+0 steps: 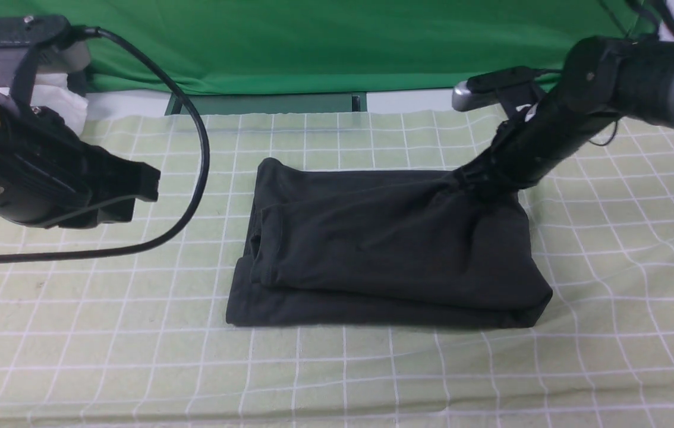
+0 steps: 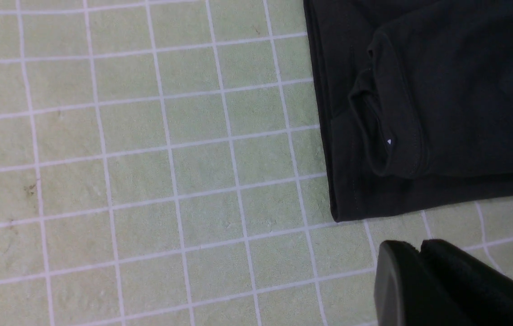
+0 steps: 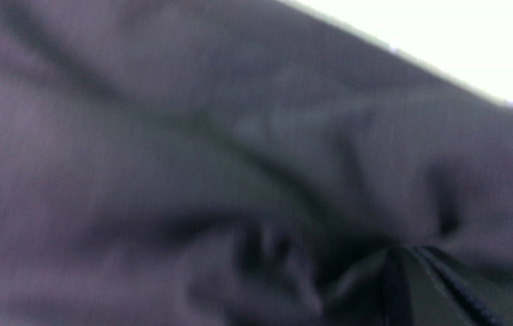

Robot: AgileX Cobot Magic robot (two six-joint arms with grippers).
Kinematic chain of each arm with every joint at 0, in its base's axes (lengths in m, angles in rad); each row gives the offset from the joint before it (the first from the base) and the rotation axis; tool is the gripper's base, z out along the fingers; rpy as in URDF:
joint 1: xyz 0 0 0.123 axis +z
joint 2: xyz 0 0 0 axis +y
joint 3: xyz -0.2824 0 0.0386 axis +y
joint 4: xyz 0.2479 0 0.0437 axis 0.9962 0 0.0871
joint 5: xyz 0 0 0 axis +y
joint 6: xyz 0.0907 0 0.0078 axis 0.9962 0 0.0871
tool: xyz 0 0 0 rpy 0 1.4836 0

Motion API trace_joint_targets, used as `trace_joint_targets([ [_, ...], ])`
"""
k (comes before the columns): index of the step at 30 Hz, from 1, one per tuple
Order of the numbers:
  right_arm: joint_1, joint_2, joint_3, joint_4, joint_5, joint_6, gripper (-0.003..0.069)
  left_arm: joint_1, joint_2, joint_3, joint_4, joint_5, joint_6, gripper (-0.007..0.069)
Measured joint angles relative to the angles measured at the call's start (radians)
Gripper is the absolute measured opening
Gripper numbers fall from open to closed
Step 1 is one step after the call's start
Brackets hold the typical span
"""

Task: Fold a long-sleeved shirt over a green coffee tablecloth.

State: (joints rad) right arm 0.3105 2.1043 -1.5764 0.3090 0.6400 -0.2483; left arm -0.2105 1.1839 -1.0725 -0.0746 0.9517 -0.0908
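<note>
The black long-sleeved shirt (image 1: 384,244) lies folded into a thick rectangle on the pale yellow-green grid tablecloth (image 1: 75,333). Its logo is hidden. My right gripper (image 1: 479,173) is shut on the shirt's far right corner, and the cloth puckers up toward it. In the right wrist view the shirt (image 3: 193,158) fills the frame, blurred, with the gripper (image 3: 401,253) pinching it. My left gripper (image 1: 150,184) hovers left of the shirt, shut and empty. The left wrist view shows that gripper (image 2: 419,246) beside the shirt's collar corner (image 2: 419,113), apart from it.
A plain bright green backdrop (image 1: 313,41) hangs behind the table. A white garment (image 1: 60,101) sits at the back left behind my left arm. A black cable (image 1: 194,148) loops from the left arm over the tablecloth.
</note>
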Motion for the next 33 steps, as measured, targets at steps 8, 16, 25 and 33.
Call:
trace_joint_targets([
  [8, -0.001, 0.114, -0.185, 0.007, 0.037, 0.000, 0.0011, 0.000, 0.000, 0.000, 0.001, -0.020, 0.000, 0.0041],
  [16, -0.005, -0.020, -0.212, -0.005, 0.247, -0.036, 0.0005, 0.000, 0.000, 0.000, 0.002, -0.020, 0.000, 0.0041],
  [25, -0.005, -0.281, 0.060, -0.009, 0.225, -0.073, 0.0001, 0.000, 0.001, 0.000, -0.020, -0.022, 0.000, 0.0041],
  [33, 0.007, -0.437, 0.457, 0.110, 0.052, -0.139, 0.0001, 0.000, 0.122, 0.000, -0.216, -0.095, 0.131, 0.0041],
])
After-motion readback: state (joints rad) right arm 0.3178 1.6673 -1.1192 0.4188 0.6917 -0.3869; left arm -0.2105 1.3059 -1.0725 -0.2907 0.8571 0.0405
